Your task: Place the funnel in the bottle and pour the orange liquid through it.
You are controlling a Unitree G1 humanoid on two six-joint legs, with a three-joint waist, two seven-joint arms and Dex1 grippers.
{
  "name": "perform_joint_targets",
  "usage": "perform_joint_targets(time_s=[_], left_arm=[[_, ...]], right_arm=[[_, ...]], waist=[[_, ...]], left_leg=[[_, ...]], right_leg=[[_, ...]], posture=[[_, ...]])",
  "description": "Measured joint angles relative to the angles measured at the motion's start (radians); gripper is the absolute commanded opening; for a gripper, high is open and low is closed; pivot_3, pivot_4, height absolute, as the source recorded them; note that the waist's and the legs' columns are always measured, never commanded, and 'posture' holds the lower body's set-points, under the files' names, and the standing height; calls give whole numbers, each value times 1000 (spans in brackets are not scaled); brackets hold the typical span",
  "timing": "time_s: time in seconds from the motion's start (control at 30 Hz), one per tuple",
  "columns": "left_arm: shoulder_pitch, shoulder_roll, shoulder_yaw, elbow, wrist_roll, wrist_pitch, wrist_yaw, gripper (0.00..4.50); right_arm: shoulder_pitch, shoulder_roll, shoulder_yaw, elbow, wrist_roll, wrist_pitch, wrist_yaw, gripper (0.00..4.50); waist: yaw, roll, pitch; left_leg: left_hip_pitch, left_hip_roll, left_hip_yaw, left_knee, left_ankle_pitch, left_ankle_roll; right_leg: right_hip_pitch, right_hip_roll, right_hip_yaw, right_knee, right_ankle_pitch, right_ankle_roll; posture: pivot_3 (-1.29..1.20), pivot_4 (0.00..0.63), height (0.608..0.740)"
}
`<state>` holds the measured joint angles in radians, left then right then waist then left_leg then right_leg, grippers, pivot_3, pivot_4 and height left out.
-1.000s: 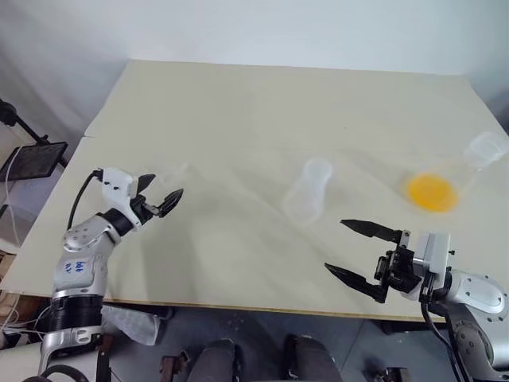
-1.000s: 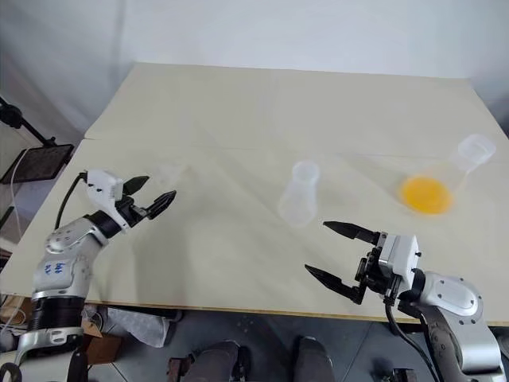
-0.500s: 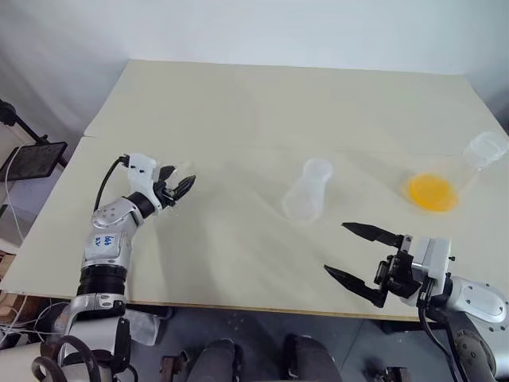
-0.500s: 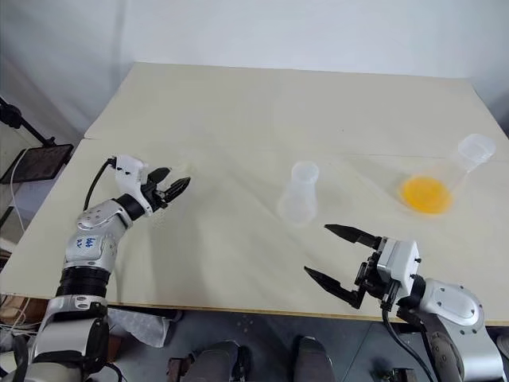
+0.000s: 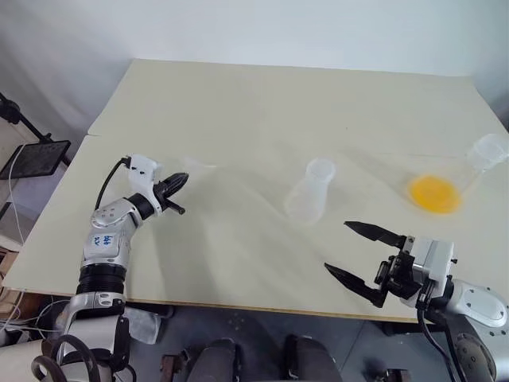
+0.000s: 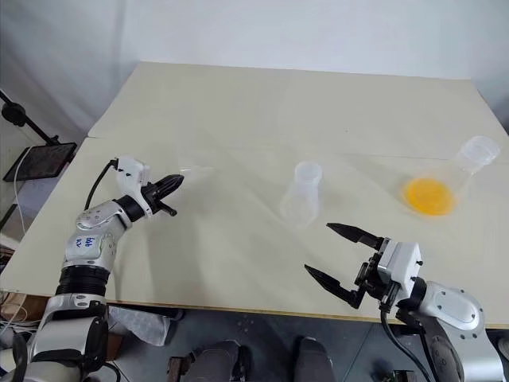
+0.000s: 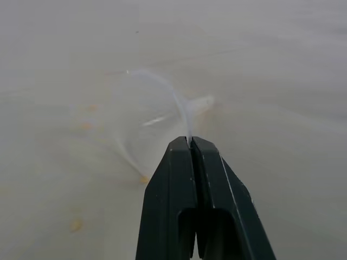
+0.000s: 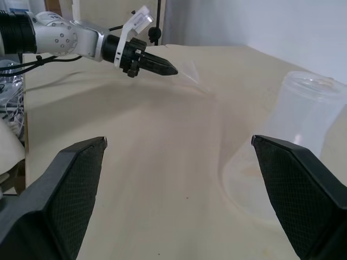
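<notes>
Two black-fingered grippers over a wide cream-coloured table (image 5: 262,103), well apart from each other. On the left side, left gripper (image 5: 181,180) clenched, both black fingers pressed together on the thin rim of the small clear plastic funnel (image 7: 162,100); in the left wrist view, rim edge pinched exactly at the fingertips, cone and short stem reaching out beyond them, low over the table top. From the head camera, same funnel seen only as a faint clear shape just beyond the closed tips, near the left part of the table. Whether the funnel touches the table or hangs a little above it, cannot tell. Near the middle of the table, small frosted whitish plastic bottle (image 5: 309,193) with wide cylindrical neck and broader base, standing upright, mouth open, well apart from the funnel. Further to the right, larger clear conical flask (image 5: 453,179) with wide flat base, and inside it a small pool of bright yellow-orange opaque liquid (image 5: 433,192) seen through the clear wall. At the near right edge of the table, right gripper (image 5: 359,255) released, its two black fingers spread wide with nothing between them, pointing toward the middle of the table, near the bottle but not touching it. In the right wrist view, bottle at the right, partly behind the right finger, and far off at the upper left the left gripper with the funnel at its tips.
</notes>
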<state>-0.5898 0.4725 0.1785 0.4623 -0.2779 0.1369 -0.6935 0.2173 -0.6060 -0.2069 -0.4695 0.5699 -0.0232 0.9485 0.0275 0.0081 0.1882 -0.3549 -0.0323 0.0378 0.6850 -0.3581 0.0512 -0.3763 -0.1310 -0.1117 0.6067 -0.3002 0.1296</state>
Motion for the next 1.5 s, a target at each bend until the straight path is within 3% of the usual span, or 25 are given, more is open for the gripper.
perform_joint_targets(time_s=[0.17, 0.37, 0.7, 0.97, 1.37, 1.5], left_arm=[[-62, 31, -12, -72, -34, -46, -149, 28], [-291, 3, -124, -111, -41, -119, -347, 28], [-593, -69, -311, 182, 97, -442, -581, 28], [-698, -139, -388, 371, 254, -692, -539, 28], [-742, -149, -430, 457, 349, -827, -522, 28], [-741, -167, -430, 457, 342, -811, -556, 1002]], right_arm=[[60, 0, -69, -22, 3, 0, -22, 4500], [188, 29, -171, -73, 10, -1, -63, 4500], [298, 106, -193, -124, -11, -39, -110, 4500], [303, 144, -165, -142, -45, -61, -155, 4500], [277, 144, -151, -147, -58, -63, -178, 4500], [271, 144, -150, -147, -59, -63, -178, 4500]], waist=[[2, 0, 0], [17, 0, 0], [7, 0, 0], [10, -1, 0], [17, -1, 1], [21, -1, 1]], left_leg=[[0, 0, 0, 0, 0, 0], [-1, -1, 1, 1, 0, 1], [-1, 0, 4, 1, 1, 1], [-2, 0, 4, 1, 1, 2], [-3, -1, 3, 1, 2, 3], [-3, -1, 3, 1, 2, 3]], right_leg=[[0, 0, -1, 0, 0, 0], [1, 0, 0, -1, 0, 0], [1, 3, 1, -2, 0, 1], [0, 2, 1, -3, 0, 1], [0, 1, 0, -3, 0, 1], [0, 1, 0, -3, 0, 1]], posture=[[0, 150, 740], [0, 150, 740], [0, 150, 740], [0, 150, 740], [0, 150, 740], [0, 150, 740]])
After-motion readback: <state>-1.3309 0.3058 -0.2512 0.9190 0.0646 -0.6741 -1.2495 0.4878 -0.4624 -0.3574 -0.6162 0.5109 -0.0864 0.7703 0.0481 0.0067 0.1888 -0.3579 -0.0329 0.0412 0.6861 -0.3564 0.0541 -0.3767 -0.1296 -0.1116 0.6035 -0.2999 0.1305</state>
